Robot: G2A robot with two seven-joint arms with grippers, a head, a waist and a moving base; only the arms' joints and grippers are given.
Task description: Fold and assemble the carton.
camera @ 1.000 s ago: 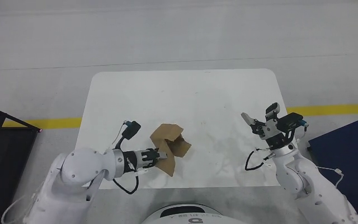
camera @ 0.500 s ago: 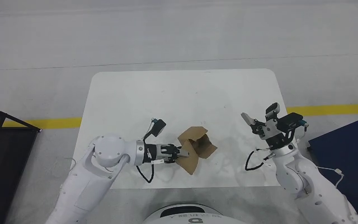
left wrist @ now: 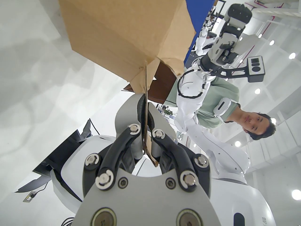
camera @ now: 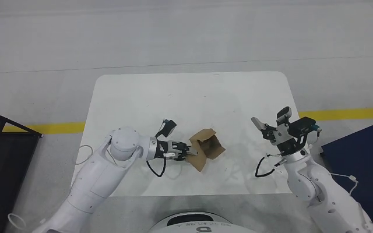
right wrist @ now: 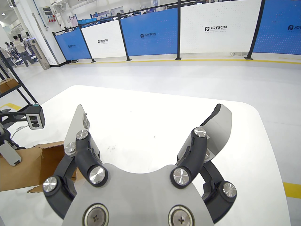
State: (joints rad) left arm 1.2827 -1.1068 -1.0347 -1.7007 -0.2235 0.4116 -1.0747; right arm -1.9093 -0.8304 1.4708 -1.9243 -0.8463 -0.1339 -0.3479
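A brown cardboard carton (camera: 207,148) hangs partly unfolded above the table's front middle, its open mouth up. My left gripper (camera: 187,154) is shut on one of its flaps at the carton's left side. In the left wrist view the flap's edge runs between the fingers (left wrist: 142,109) and the carton (left wrist: 122,22) rises just beyond them. My right gripper (camera: 273,124) hovers open by the table's right edge, well apart from the carton. In the right wrist view its gripper (right wrist: 150,114) is empty, and the carton (right wrist: 28,163) lies off to one side.
The white table (camera: 192,99) is bare at the back and on the right. Its front edge lies close below the carton. A yellow floor line (camera: 344,113) runs past both sides, and a black stand (camera: 14,151) is at the far left.
My left gripper has carried the carton to the right, from the table's front left towards the front middle, turning it a little. The right arm has kept still.
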